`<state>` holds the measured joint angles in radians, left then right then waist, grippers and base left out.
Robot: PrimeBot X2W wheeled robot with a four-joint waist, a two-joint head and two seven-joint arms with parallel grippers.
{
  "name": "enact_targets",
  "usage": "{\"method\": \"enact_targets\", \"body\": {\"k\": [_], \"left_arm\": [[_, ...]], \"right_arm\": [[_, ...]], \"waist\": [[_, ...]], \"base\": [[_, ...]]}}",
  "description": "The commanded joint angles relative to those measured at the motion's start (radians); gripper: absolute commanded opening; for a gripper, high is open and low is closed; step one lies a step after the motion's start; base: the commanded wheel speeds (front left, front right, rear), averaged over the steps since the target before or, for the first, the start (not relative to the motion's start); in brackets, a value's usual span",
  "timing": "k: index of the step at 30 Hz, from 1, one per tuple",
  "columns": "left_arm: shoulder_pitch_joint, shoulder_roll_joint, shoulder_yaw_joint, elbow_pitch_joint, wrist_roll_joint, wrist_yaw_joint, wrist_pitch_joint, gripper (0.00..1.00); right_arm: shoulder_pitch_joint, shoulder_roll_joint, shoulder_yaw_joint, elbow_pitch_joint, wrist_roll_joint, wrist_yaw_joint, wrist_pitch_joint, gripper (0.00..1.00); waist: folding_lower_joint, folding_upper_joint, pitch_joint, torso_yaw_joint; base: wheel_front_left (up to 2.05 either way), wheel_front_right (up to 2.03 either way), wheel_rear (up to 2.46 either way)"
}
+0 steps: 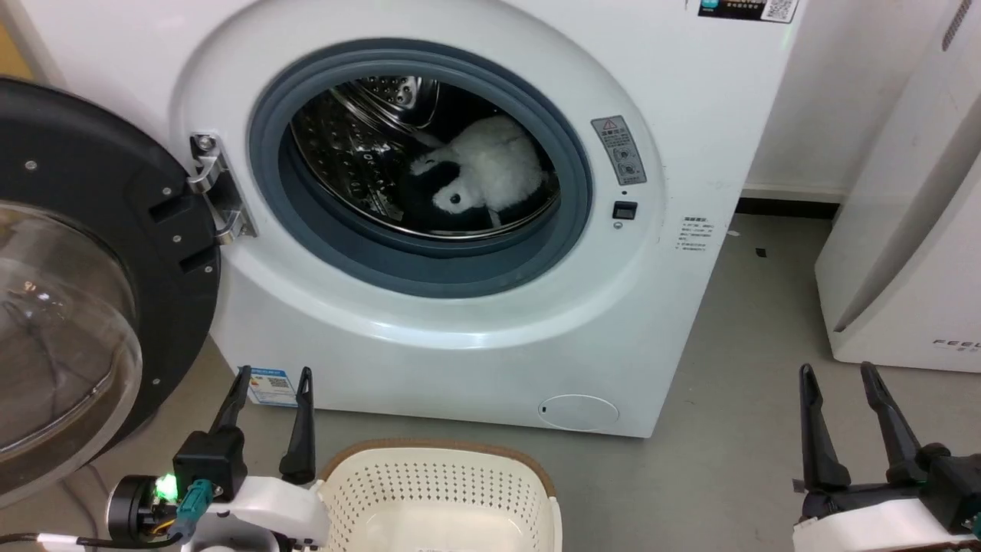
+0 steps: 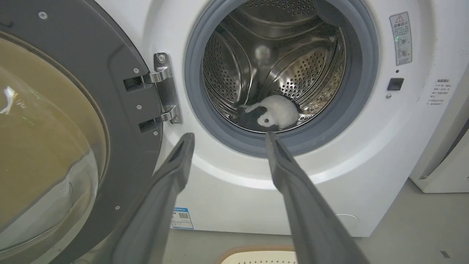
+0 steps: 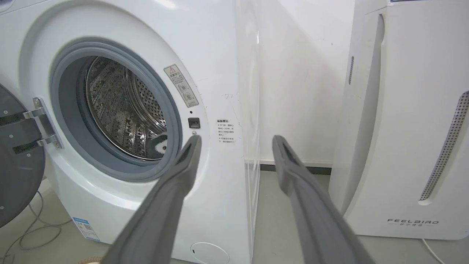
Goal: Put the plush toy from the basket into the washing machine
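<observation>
"FEELBIRD" in grey capitals, low on the white appliance point(image 3: 403, 154); the head view cuts it to "FEEL". Washing machine point(image 1: 460, 360) front: grey warning label point(image 1: 619, 149) right of the port, red triangle sign on top (wording too small to read). Printed lines point(image 1: 696, 234) lower right, unreadable. Blue sticker point(image 1: 271, 386) with QR code, lower left. QR sticker point(image 1: 747, 9) at the top edge.
</observation>
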<state>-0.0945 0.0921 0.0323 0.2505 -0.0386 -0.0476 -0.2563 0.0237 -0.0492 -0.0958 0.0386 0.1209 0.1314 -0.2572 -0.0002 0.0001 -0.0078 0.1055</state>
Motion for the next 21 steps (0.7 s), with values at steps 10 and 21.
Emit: {"method": "enact_targets", "body": {"k": [10, 21], "left_arm": [[0.005, -0.002, -0.002, -0.013, 0.002, 0.003, 0.016, 0.0], [0.013, -0.006, -0.005, -0.035, 0.006, 0.007, 0.038, 0.0]], "right_arm": [[-0.002, 0.0, 0.006, -0.002, -0.005, 0.0, 0.015, 0.0], [-0.004, 0.0, 0.014, -0.005, -0.016, 0.0, 0.037, 0.0]], "waist": [[0.0002, -0.0001, 0.0, -0.005], [0.0002, -0.0001, 0.001, -0.015]], "base": [[0.0, 0.0, 0.0], [0.0, 0.0, 0.0]]}}
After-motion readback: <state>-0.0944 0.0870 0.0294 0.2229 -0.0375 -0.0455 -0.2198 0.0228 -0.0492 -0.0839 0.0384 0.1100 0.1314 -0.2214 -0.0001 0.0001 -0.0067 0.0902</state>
